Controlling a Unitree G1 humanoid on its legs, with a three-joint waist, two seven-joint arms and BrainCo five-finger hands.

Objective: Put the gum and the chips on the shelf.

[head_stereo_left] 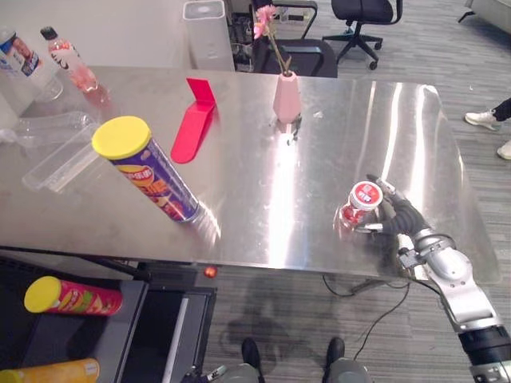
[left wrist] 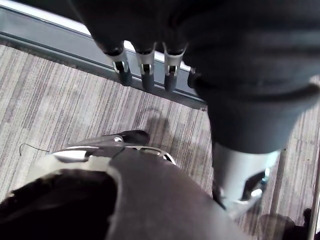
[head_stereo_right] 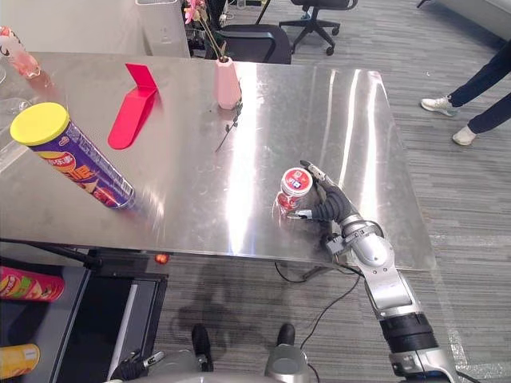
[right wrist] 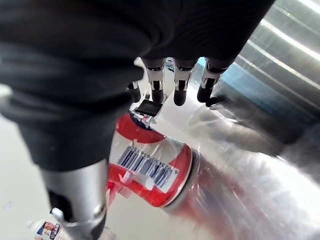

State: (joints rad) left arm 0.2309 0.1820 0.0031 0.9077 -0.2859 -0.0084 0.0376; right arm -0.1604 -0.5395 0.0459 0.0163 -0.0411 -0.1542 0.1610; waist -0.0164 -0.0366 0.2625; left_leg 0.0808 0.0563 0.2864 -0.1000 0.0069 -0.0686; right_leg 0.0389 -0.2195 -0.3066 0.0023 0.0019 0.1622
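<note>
Right hand (head_stereo_left: 402,217) lies on the steel table (head_stereo_left: 263,171), to the right of the pink vase (head_stereo_left: 287,97) and well toward the robot from it, close to the front edge. Its fingers (right wrist: 180,89) are straight and set apart from the thumb, reaching along the side of the gum tub (head_stereo_left: 361,207) without curling round it; whether they touch it I cannot tell. The tub stands just beside the hand on the vase's side.

From the vase down to the front edge the table is bare, and so is the stretch from the vase out to the right edge. The chips can (head_stereo_left: 149,172), purple with a yellow lid, stands left of the vase and nearer the robot, well apart from the tub. Left of the vase and below the table's front edge sits the dark shelf (head_stereo_left: 120,327), holding a red can (head_stereo_left: 73,297) and an orange can (head_stereo_left: 53,371) standing upright.

A red folded card (head_stereo_left: 194,120) lies just left of the vase. Far left of it are clear plastic pieces (head_stereo_left: 56,152) and bottles (head_stereo_left: 72,65).

Left hand (left wrist: 146,64) hangs over the floor, fingers relaxed and holding nothing.

Count: three cans, two bottles, one tub, one vase, one card.
</note>
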